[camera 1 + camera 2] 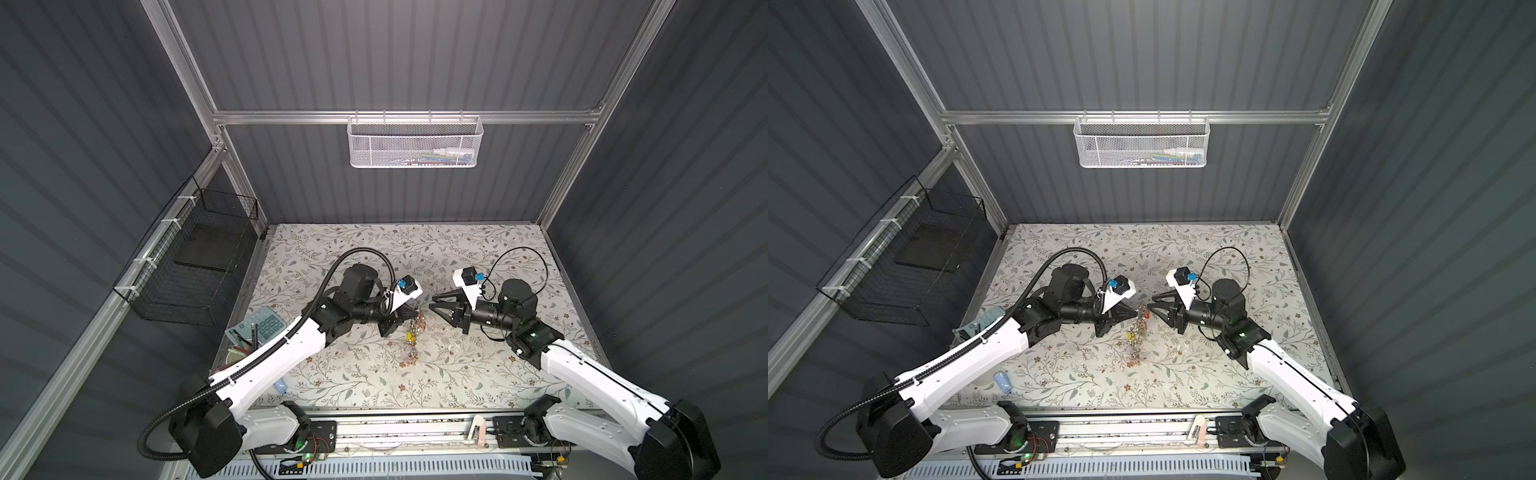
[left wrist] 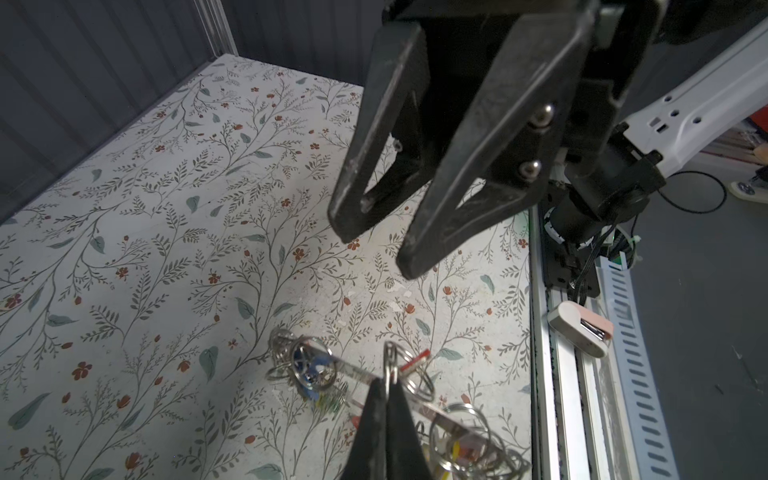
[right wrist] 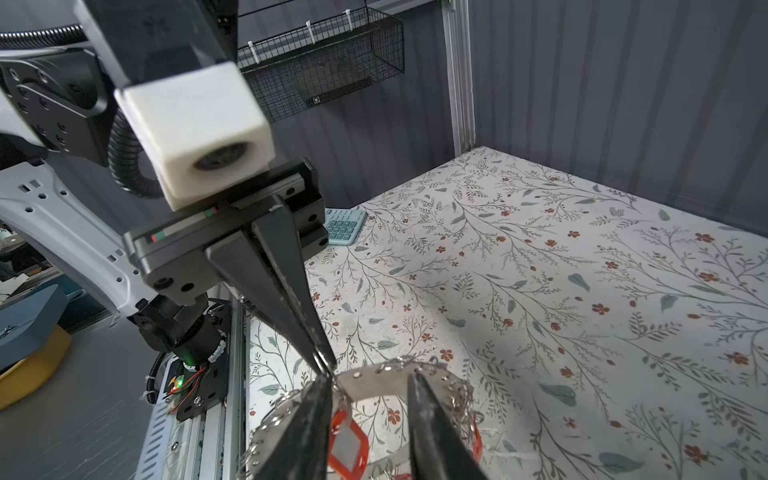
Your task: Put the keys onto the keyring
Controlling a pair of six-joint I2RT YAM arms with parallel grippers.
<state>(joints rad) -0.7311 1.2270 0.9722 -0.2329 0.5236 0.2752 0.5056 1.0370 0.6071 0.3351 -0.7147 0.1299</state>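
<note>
Flat grey keyring (image 3: 374, 384), rim hung with wire rings (image 3: 462, 395), clenched in left end effector (image 3: 324, 368); right end effector (image 2: 380, 251) released

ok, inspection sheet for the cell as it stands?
surface: floral tabletop, a few pale flecks.
job's things: keyring held up by its rim mid-table, hung with wire rings and tags; orange-red tag hangs from it; key blades not made out.
clutter: teal calculator and pen cup at the left edge; small blue item near the front.
hands: left hand shut on a wire ring at the keyring's rim; right hand open, holding nothing.
cables: black conduit arcs over the left arm; thin black cable loops over the right wrist.
surroundings: white mesh basket on the back rail; black wire basket on the left wall.
</note>
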